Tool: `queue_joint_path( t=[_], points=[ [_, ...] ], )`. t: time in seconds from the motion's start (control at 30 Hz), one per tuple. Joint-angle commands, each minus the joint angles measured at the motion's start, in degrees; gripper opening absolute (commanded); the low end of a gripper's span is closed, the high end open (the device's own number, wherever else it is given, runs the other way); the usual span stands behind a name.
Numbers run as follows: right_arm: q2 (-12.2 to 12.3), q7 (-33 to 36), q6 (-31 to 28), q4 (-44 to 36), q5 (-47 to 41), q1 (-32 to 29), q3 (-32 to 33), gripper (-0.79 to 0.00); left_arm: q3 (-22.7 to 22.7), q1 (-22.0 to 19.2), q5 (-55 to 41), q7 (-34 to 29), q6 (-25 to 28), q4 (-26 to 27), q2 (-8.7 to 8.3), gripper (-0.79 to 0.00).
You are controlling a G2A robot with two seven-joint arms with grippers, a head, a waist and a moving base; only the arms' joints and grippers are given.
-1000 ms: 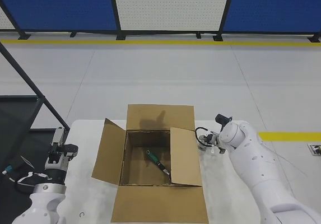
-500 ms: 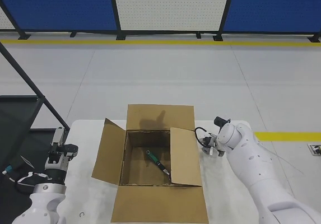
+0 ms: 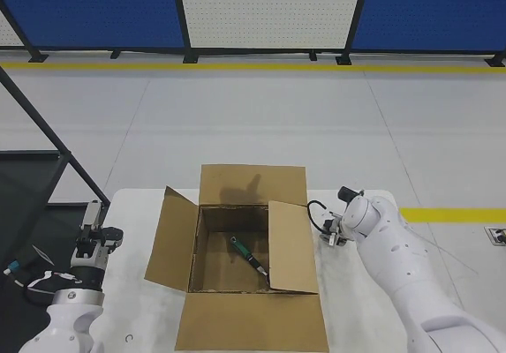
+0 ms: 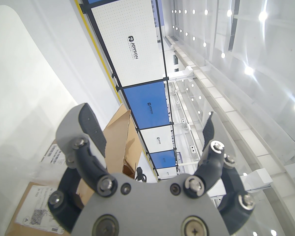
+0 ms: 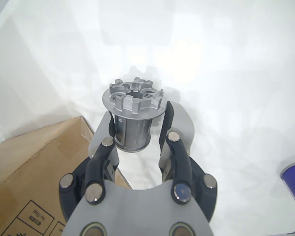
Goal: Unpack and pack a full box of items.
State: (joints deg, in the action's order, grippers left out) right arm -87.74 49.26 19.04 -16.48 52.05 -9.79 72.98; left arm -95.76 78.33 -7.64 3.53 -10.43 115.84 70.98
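Observation:
An open cardboard box [image 3: 235, 309] stands on the white table [image 3: 129, 265], its flaps spread. Inside it lies a green-handled tool [image 3: 249, 256]. Just right of the box, a grey metal part [image 5: 134, 99], a ribbed cylinder with a notched flange on top, stands upright on the table. My right gripper [image 5: 139, 116] is open around it: one pad touches the cylinder, the other stands a little off. In the top view this gripper [image 3: 330, 231] is beside the box's right flap. My left gripper [image 4: 150, 121] is open and holds nothing, left of the box [image 4: 120, 133] at the table's left edge [image 3: 92, 212].
A blue-violet container [image 5: 293, 175] stands on the table near the right gripper. The box's labelled wall [image 5: 27, 160] is close beside the right fingers. A dark frame [image 3: 23, 115] rises left of the table. Bare tabletop lies beyond the metal part.
My right gripper has come down slightly beside the box's right flap. The left arm has not moved.

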Motion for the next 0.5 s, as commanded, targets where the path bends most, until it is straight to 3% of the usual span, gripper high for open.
queue_joint_path(
  t=[0.0,0.13,0.23,0.47],
  points=[
    [0.04,-0.13,0.12,0.24,-0.11,0.1,-0.02,-0.453,0.0,0.0,0.0,0.0,0.0,0.0,0.0,0.0],
    [0.2,-0.47,0.24,0.63,-0.36,0.23,0.0,-0.505,0.0,0.0,0.0,0.0,0.0,0.0,0.0,0.0],
    [0.35,-0.78,0.28,0.73,-0.68,0.22,0.09,-0.588,0.0,0.0,0.0,0.0,0.0,0.0,0.0,0.0],
    [0.82,-1.43,0.55,0.3,-1.15,0.11,0.32,-0.628,0.0,0.0,0.0,0.0,0.0,0.0,0.0,0.0]
  ],
)
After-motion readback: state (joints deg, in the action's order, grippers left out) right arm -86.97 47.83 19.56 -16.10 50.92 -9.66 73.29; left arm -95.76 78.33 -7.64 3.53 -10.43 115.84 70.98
